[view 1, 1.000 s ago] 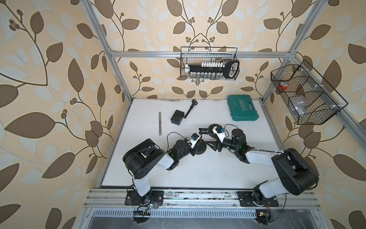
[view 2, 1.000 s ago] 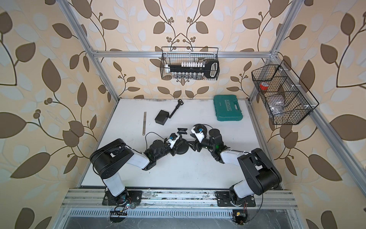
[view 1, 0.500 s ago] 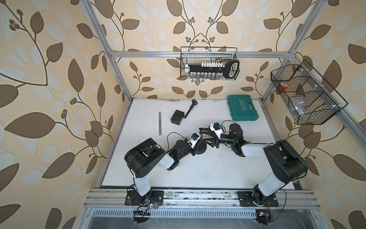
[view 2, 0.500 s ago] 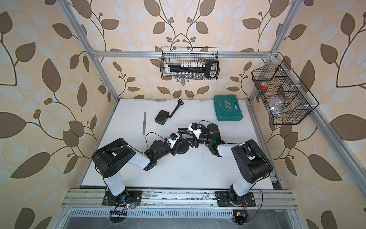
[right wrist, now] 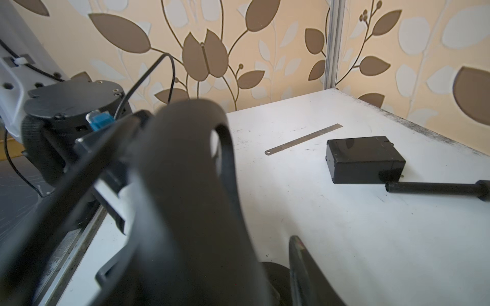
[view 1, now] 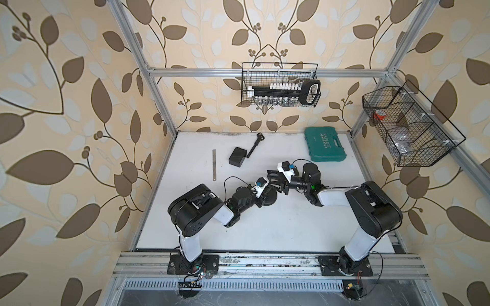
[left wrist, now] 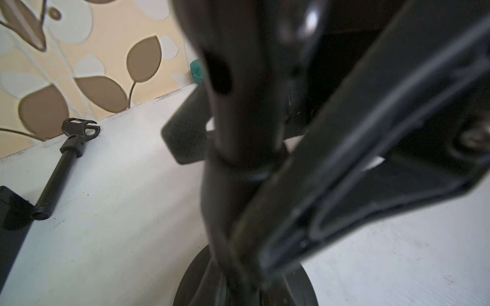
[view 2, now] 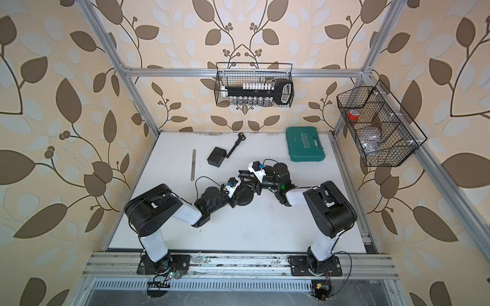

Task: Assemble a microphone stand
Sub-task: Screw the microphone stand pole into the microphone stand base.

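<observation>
A microphone stand's round black base (view 1: 270,200) sits flat on the white worktop (view 1: 278,233). It is near the teal plastic tool case (view 1: 324,144), on the side of the case that faces the robot's front rail and off toward the left arm. A black upright post (left wrist: 238,106) rises from that base.

The left fingers (left wrist: 344,164) are clamped tight on the lower part of the post, just above the base. The right fingers (view 1: 273,174) stand partly apart with the upper part of the post between them. In the left wrist view one textured pad (left wrist: 183,135) lies just beside the post, but whether it presses on it cannot be told.

A black microphone clip on a short rod (view 1: 254,145) lies flat on the worktop. It is well apart from the case, about level with it along the back wall and on the left arm's side. A black rectangular box (view 1: 237,156) lies just beside the rod's free end, farther from the case than the clip. A thin steel ruler (view 1: 213,164) lies farther from the case again.

One black wire basket (view 1: 279,84) hangs on the back wall above the case, toward the clip's side. A second wire basket (view 1: 411,127) hangs on the side wall on the opposite side of the case
</observation>
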{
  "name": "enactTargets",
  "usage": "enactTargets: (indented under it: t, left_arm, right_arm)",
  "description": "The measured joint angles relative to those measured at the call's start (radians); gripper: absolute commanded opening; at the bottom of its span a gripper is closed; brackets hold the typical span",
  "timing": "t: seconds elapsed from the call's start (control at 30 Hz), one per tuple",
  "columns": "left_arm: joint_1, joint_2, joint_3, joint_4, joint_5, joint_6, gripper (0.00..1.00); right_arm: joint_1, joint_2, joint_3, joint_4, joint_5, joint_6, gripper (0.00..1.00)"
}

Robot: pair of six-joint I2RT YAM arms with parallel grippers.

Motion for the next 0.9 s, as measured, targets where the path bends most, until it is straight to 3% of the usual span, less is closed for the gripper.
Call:
enactTargets:
  t: [0.3,0.53,0.7,0.9]
  left_arm:
    - [0.001,0.004,0.001,0.008,-0.003,-0.019,0.18]
    - [0.000,0.004,-0.006,-0.013,-0.005,-0.016,0.30]
    - [0.000,0.004,-0.019,-0.029,0.003,-0.018,0.38]
    - [0.000,0.003,-0.019,-0.029,0.015,-0.019,0.38]
  right_arm:
    - [0.010,0.011,-0.001,0.029,0.001,-0.009,0.00]
    - [0.037,0.000,-0.031,0.063,0.100,0.024,0.00]
    - [0.082,-0.063,-0.119,0.112,0.287,0.050,0.00]
    - [0.154,-0.132,-0.165,0.078,0.558,0.094,0.00]
